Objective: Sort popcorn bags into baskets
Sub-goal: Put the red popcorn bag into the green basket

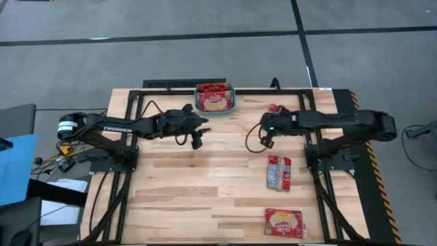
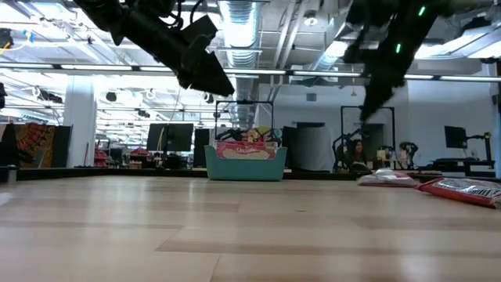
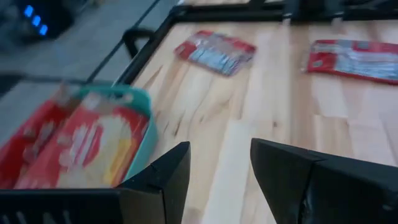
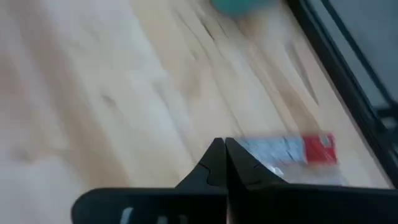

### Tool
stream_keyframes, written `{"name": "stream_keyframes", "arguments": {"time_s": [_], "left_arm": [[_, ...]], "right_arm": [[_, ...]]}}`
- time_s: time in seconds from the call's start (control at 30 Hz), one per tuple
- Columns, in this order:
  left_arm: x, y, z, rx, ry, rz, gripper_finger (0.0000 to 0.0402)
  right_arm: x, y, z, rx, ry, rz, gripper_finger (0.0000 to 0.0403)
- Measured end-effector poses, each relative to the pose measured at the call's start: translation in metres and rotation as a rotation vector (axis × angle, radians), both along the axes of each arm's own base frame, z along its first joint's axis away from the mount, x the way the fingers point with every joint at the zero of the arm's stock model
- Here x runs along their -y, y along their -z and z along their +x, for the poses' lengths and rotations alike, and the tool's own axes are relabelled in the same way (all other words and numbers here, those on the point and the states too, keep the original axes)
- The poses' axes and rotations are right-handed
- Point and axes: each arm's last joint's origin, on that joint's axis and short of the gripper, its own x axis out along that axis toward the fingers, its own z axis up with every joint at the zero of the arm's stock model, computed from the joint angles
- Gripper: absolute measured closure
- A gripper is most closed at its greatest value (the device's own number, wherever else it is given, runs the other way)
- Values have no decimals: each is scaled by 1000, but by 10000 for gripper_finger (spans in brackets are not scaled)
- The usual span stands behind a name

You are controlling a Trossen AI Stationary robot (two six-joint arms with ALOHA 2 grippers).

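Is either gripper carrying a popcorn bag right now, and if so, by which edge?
Neither. The left gripper is open with nothing between its fingers, beside the basket. The right gripper is shut on nothing, above the table.

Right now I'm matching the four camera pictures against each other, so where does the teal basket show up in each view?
High view: teal basket at the table's far edge, centre, packets inside.
Low view: basket mid-picture, at the table's far end.
Left wrist view: basket beside the left gripper, packets inside.
Right wrist view: only a blurred teal patch at the picture's edge, probably the basket.
Shared landmark: the black table frame behind it.
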Motion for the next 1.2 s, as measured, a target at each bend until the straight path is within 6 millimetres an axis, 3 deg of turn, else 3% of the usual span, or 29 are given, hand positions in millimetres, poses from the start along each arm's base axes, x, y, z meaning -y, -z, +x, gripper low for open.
{"name": "stream_keyframes", "arguments": {"time_s": [0.1,0.2,0.6,0.83,1.0,1.2], "left_arm": [[1,-3,2,28,58,16,241],[3,-5,3,60,81,-15,241],[10,6,0,-6,6,-160,241],[9,5,0,2,-48,-150,241],[9,6,-1,-9,-45,-143,241],[8,6,-1,-10,-58,-130,241]], "right_arm": [[-8,-17,-10,94,-53,31,399],[-10,-21,-17,144,3,34,394],[-2,53,-27,-79,173,-25,253],[21,81,-19,-130,208,-20,176],[43,97,-15,-151,178,101,165],[67,118,-11,-178,162,168,183]]}}
